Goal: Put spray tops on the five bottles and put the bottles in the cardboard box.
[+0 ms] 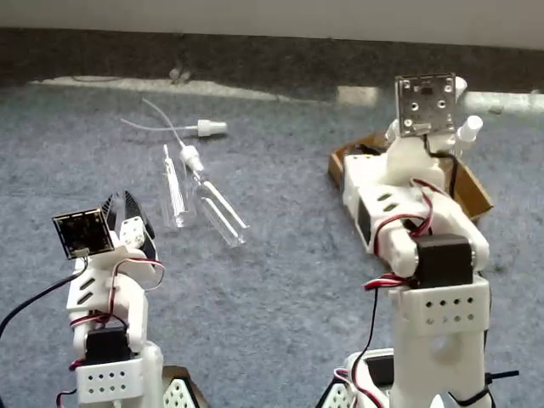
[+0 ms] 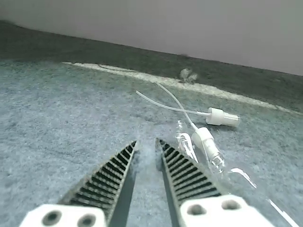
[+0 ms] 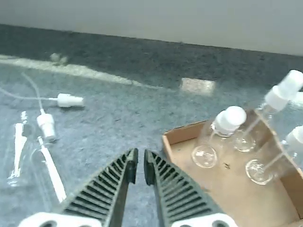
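Two clear bottles [image 1: 173, 192] [image 1: 222, 218] lie on the grey carpet, ahead of my left gripper [image 1: 127, 211]. One white spray top [image 1: 209, 127] lies loose beyond them with its thin tube trailing. A second spray top [image 1: 189, 156] rests at the mouth of the nearer bottle [image 3: 45, 170], its tube pointing away from the bottle. My left gripper [image 2: 147, 142] is slightly open and empty, short of the bottles [image 2: 185, 142]. My right gripper [image 3: 139, 158] is shut and empty, hovering beside the cardboard box [image 3: 227, 187]. Three capped bottles [image 3: 210, 142] [image 3: 270, 111] [image 3: 272, 163] are in the box.
The cardboard box [image 1: 340, 166] sits at the back right, partly hidden by the right arm. A pale strip [image 1: 127, 85] runs along the carpet's far edge below a wall. Open carpet lies between the two arms.
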Controlling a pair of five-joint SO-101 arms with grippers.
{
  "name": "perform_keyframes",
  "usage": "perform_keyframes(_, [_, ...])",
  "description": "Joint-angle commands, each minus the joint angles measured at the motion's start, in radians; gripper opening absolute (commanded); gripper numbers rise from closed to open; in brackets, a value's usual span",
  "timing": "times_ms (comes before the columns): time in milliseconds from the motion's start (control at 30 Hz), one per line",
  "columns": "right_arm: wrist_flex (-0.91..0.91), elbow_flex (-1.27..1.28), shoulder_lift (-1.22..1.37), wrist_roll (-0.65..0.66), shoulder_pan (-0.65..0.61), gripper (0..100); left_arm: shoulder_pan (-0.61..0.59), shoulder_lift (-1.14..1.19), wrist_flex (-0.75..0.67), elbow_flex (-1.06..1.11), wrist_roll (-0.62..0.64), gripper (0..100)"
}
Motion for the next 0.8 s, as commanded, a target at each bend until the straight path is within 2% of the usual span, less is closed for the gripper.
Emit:
perform_keyframes(0, [0.01, -0.028, 0.001, 0.037, -0.156, 0.7, -0.068, -0.013, -0.02, -0.024, -0.008, 0])
perform_keyframes(133, [0.012, -0.031, 0.102, 0.127, -0.308, 2.4, -0.079, -0.013, -0.02, -0.024, -0.008, 0])
perform_keyframes(300, [0.012, -0.038, 0.275, 0.189, -0.415, 16.3, -0.079, -0.013, -0.02, -0.022, -0.008, 0])
perform_keyframes(400, [0.01, -0.042, 0.372, 0.244, -0.45, 21.4, -0.084, -0.013, -0.02, -0.022, -0.008, 0])
perform_keyframes(533, [-0.004, -0.045, 0.484, 0.305, -0.498, 21.8, -0.084, -0.013, -0.02, -0.024, -0.008, 0])
perform_keyframes(767, [-0.068, -0.214, 0.723, 0.305, -0.509, 22.0, -0.085, -0.013, -0.02, -0.024, -0.008, 0])
